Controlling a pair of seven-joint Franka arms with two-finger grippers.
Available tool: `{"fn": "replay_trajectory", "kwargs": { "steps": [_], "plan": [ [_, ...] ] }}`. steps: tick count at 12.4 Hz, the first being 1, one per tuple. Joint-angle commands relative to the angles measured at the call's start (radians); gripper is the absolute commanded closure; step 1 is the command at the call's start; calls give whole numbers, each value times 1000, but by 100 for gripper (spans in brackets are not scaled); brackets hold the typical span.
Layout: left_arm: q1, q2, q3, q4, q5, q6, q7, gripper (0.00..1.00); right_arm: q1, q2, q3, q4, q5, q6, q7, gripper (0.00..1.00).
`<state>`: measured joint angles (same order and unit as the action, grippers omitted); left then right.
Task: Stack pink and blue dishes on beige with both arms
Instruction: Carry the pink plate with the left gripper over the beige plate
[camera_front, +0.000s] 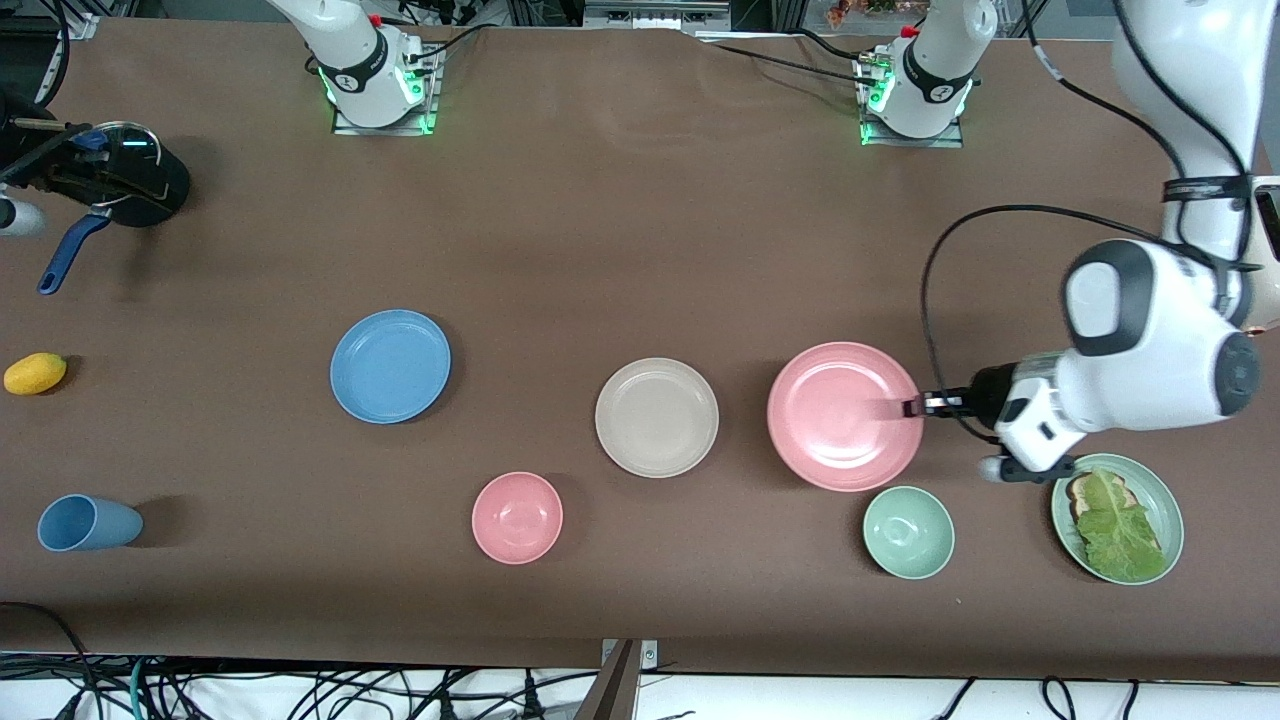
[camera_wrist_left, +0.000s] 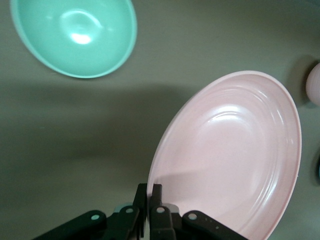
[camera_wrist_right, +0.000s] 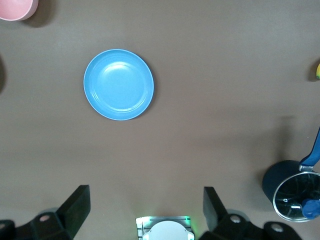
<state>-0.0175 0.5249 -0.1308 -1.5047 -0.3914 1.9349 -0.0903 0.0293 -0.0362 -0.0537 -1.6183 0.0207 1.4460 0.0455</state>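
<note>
Left pincer (camera_front: 912, 406) clamps the pink plate's (camera_front: 840, 415) rim at frame right; right pincer (camera_wrist_right: 145, 207) hangs wide open by the dark pot, beige plate (camera_front: 656, 416) centre.

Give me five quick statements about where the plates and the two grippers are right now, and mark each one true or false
1. The left gripper is shut on the rim of the pink plate. True.
2. The blue plate already lies on the beige plate. False: it lies apart on the table, toward the right arm's end.
3. The right gripper is open, high over the table. True.
4. The green bowl holds lettuce. False: it is empty; the lettuce lies on the green plate.
5. The beige plate lies between the blue and pink plates. True.
</note>
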Motion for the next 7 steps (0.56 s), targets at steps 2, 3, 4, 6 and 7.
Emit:
{"fn": "replay_trajectory", "kwargs": {
  "steps": [2, 3, 4, 6, 7],
  "plan": [
    [-146, 20, 13, -26, 20, 146, -158, 100, 0, -7, -2, 8, 8, -15, -4, 0],
    [-169, 35, 14, -26, 20, 176, -161, 100, 0, -7, -3, 8, 8, -15, -4, 0],
    [-189, 46, 14, -28, 20, 199, -163, 100, 0, -7, -3, 8, 8, -15, -4, 0],
    [-223, 61, 17, -28, 67, 222, -218, 100, 0, -7, -2, 8, 8, -13, -3, 0],
    [-249, 69, 16, -28, 119, 240, -261, 100, 0, -7, -2, 8, 8, -15, -4, 0]
  ]
}}
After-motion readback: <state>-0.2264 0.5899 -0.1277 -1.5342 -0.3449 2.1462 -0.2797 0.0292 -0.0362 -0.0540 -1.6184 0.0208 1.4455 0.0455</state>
